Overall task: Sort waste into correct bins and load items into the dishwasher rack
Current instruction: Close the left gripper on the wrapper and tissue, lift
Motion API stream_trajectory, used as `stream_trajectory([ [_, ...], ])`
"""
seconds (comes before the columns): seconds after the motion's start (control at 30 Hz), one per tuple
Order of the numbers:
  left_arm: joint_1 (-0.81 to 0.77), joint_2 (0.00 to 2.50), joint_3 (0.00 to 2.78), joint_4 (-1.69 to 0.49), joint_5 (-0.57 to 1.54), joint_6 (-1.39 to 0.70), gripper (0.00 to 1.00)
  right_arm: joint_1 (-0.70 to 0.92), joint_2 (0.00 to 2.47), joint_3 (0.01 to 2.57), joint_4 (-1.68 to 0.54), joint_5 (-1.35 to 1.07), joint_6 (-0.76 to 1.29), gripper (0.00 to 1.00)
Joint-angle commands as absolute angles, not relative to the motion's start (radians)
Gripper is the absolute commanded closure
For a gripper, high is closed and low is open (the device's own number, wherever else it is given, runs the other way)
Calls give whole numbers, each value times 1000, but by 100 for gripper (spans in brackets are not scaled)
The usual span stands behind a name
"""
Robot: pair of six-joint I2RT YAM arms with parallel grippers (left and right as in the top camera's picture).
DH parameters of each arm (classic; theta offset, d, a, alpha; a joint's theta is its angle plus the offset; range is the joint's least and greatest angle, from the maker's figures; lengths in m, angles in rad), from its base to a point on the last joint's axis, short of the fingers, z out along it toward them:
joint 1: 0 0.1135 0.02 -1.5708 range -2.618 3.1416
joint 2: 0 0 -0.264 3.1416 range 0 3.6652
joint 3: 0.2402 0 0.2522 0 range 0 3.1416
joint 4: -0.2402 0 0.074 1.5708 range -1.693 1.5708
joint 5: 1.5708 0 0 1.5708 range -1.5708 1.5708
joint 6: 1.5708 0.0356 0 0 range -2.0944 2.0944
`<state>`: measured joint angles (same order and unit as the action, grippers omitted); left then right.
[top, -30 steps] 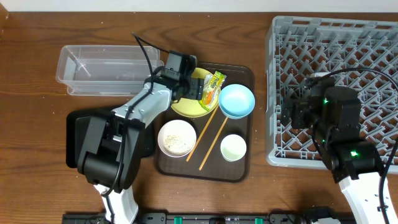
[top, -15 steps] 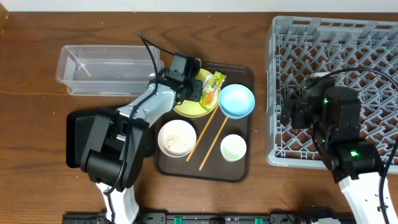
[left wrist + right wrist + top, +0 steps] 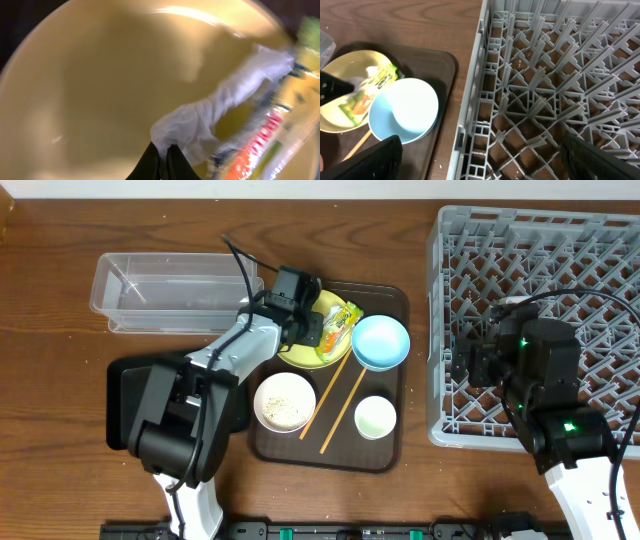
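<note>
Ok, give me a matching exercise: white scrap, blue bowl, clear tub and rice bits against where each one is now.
1. white scrap
2. blue bowl
3. clear tub
4. rice bits

A. in the white bowl
B. on the table, off the brown tray
C. pinched in the left jaws over the yellow plate
D. on the brown tray beside the yellow plate

Pairs: 1-C, 2-D, 3-B, 4-A

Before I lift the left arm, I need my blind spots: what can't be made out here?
- Grip: left wrist view, left tool shut at the edge of the white scrap; blur hides whether it caught.
- Overhead, that scrap is hidden under the tool.
- Black tray: overhead, mostly under the left arm.
- Rack: overhead, right side cut off by the frame edge.
</note>
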<state>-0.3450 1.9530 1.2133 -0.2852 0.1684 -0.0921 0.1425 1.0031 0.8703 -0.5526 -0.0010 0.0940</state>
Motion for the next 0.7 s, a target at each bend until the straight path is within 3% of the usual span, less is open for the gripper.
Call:
stream_trajectory([
  [0.0, -291, 1857, 1221, -318, 109, -84, 94, 151, 995, 895, -550, -5, 81, 1],
  [0.27, -176, 1613, 1221, -355, 38, -78, 94, 151, 995, 895, -550, -5, 81, 1],
  [0.47, -84, 1566, 1219, -351, -72, -79, 92, 151, 995, 895, -549, -5, 81, 1],
  [0.57, -47, 1587, 1219, -347, -72, -79, 83, 151, 995, 895, -549, -5, 81, 1],
  [0.6, -39, 1595, 1219, -342, -72, -79, 74, 151, 995, 895, -549, -5, 81, 1],
  [0.63, -31, 1604, 1219, -338, -72, -79, 56, 151, 995, 895, -550, -5, 81, 1],
  [0.67, -28, 1608, 1219, -334, -71, -79, 45, 151, 995, 895, -550, -5, 81, 1],
])
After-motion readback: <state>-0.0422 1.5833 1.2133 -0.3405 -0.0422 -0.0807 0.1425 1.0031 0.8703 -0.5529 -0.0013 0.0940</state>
